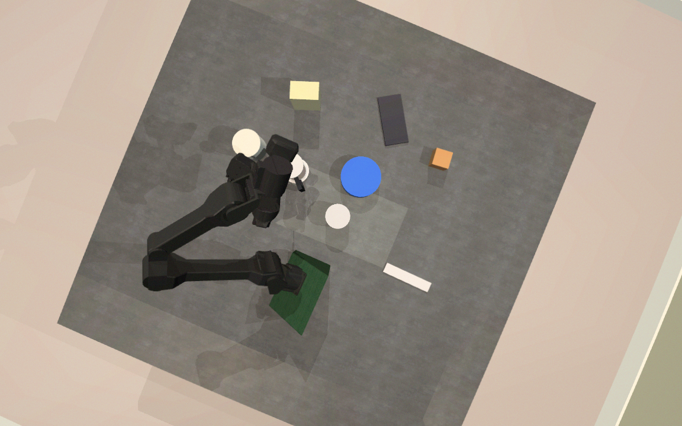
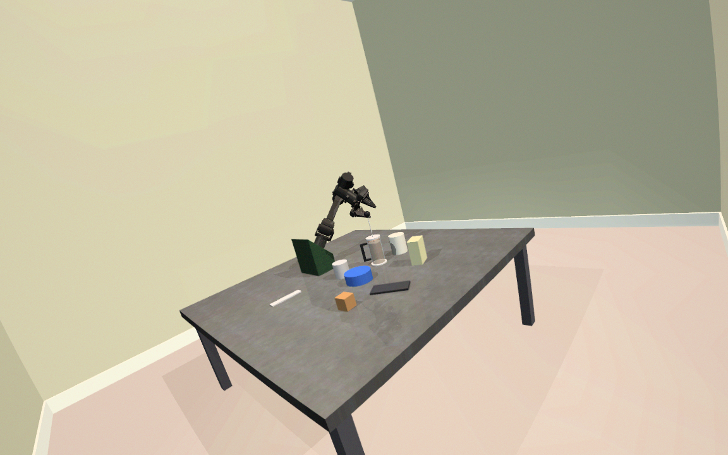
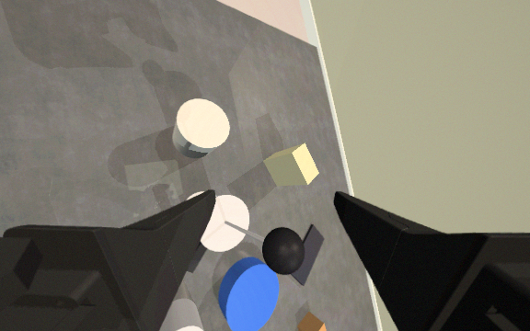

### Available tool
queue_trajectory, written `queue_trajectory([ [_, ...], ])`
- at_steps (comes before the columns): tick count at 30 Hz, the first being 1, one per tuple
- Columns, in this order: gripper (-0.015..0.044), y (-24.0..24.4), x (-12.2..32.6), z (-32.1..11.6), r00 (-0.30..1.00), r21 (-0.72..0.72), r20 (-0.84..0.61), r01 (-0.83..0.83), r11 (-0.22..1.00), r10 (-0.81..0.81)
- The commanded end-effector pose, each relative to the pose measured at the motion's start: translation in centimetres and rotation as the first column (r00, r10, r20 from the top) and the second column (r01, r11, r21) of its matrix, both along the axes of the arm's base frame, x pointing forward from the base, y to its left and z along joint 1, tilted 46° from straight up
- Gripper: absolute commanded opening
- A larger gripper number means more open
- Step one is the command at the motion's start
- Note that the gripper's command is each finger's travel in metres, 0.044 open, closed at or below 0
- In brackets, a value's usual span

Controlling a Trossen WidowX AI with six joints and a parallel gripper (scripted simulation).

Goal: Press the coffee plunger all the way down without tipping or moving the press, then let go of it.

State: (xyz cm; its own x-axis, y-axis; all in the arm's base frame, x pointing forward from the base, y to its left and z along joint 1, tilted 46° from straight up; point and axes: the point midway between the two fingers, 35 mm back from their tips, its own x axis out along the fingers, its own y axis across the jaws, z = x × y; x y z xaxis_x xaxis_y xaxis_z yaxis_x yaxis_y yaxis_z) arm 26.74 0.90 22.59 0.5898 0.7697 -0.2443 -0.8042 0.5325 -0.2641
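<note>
We have our gripper poised above the coffee press, fingers spread wide and released, with nothing between them. In the wrist view the black plunger knob sits low in the centre of the frame, seen between the two fingers but beyond their tips, on a thin rod that runs back to the white lid. The press stands upright near the middle of the tabletop, just beside the blue disc, with a cream cylinder and a pale yellow block behind it. By our judgement the plunger is fully raised and the pressing has not begun. To do this step well, we should first bring the fingers squarely over the knob, since they look tilted relative to the rod, then close gently or set a fingertip on top. We should push straight down along the rod's axis, slowly, because any sideways load on so tall a rod could tip or slide the press. Afterwards we open and lift straight up.
</note>
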Motion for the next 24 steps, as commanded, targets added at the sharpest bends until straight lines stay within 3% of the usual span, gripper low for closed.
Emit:
queue_trajectory([
  [1, 0.044, -6.6, -2.6, 0.9, 0.819, 0.475, -0.555, 0.452, 0.755, -0.142],
  [7, 0.044, -9.0, -3.6, 1.7, 0.73, 0.568, -0.676, 0.604, 0.559, -0.101],
  [24, 0.044, -4.9, -3.5, -2.4, 0.785, 0.553, -0.613, 0.507, 0.661, -0.09],
])
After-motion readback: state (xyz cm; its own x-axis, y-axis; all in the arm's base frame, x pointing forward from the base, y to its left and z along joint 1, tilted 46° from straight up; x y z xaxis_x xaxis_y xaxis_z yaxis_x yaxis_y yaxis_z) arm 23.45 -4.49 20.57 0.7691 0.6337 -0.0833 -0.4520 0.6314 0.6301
